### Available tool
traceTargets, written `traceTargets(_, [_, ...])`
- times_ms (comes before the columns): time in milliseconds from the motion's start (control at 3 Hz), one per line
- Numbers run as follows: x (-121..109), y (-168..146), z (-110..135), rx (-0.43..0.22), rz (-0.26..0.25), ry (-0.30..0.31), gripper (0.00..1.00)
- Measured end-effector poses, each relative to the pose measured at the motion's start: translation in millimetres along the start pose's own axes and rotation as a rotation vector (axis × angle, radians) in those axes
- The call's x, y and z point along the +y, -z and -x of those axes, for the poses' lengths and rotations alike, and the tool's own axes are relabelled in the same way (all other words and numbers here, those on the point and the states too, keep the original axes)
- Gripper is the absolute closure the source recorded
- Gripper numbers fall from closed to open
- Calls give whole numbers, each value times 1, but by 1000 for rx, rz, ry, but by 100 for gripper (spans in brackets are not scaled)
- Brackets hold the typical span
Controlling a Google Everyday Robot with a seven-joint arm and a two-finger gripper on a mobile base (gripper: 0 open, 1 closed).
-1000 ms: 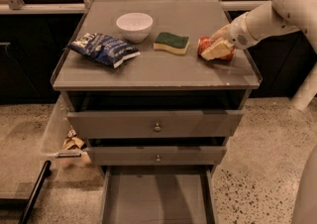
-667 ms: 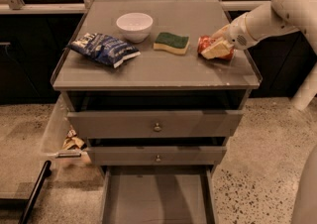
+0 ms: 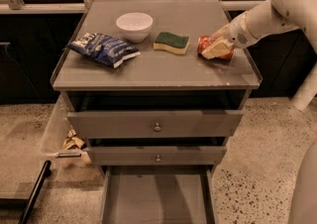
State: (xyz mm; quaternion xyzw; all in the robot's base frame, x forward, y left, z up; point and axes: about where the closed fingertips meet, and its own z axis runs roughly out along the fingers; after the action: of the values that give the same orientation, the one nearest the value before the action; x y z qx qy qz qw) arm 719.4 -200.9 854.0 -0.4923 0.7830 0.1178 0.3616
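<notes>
**My gripper on the red can at the right of the cabinet top**

On the far left of the cabinet (image 3: 158,72) top lies a blue chip bag (image 3: 104,48), flat and a little crumpled, near the left edge. Behind it and to its right stands a white bowl (image 3: 134,26), upright and apart from the bag. Next comes a sponge (image 3: 171,42), green side up with a yellow underside, lying near the middle of the top.

Just to the right of the sponge, but not touching it, is the red can (image 3: 203,43), lying on its side near the right edge. My gripper (image 3: 218,48) sits directly on it. It reaches in from the right at the end of my white arm (image 3: 277,7) and covers the can's middle, so red shows on either side of it. I touch the can, but I cannot tell whether I am clamped on it or only pressed against it.

Below the top, the upper drawer (image 3: 156,124) and middle drawer (image 3: 157,154) stand slightly out, and the bottom drawer (image 3: 157,193) is pulled well open.
</notes>
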Motion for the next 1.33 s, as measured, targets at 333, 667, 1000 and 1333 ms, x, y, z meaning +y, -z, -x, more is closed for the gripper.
traceTargets(333, [20,14,21,-35,24,64,100])
traceTargets(667, [42,38,36,-68,26,131,100])
traceTargets(1000, [68,61,35,-98,23,169,100])
traceTargets(1333, [101,84,18,-112,18,187,100])
